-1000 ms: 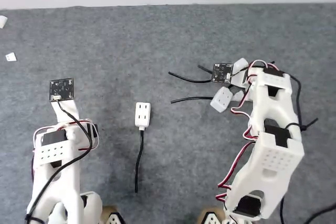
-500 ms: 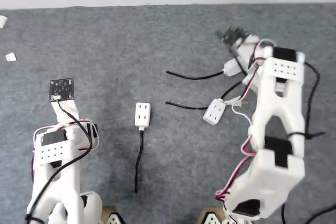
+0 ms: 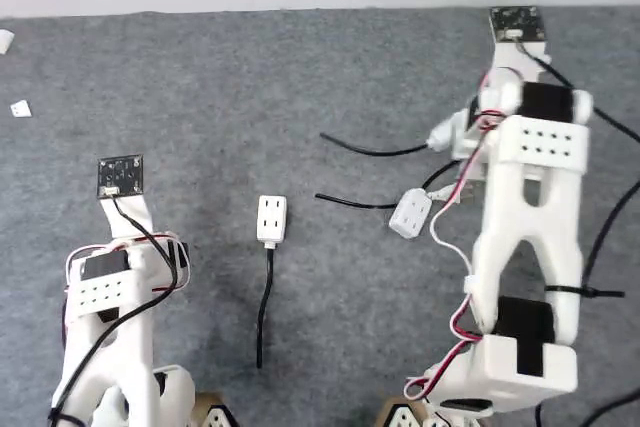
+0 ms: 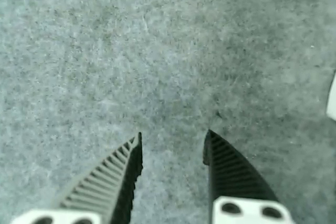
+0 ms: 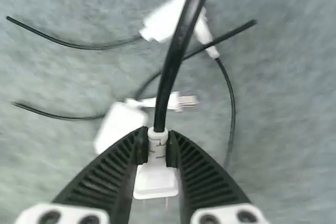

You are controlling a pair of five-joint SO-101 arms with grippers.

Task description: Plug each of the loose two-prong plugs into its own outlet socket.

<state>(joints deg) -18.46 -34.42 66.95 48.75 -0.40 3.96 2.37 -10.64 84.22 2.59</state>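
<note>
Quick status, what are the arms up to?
Right gripper shut on white plug. Left gripper open, empty. Centre socket free; black cords cross by the other socket.

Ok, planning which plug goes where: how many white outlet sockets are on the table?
3. The middle socket lies alone mid-table; the second socket beside the right arm; the third socket just beyond, partly under that arm.
</note>
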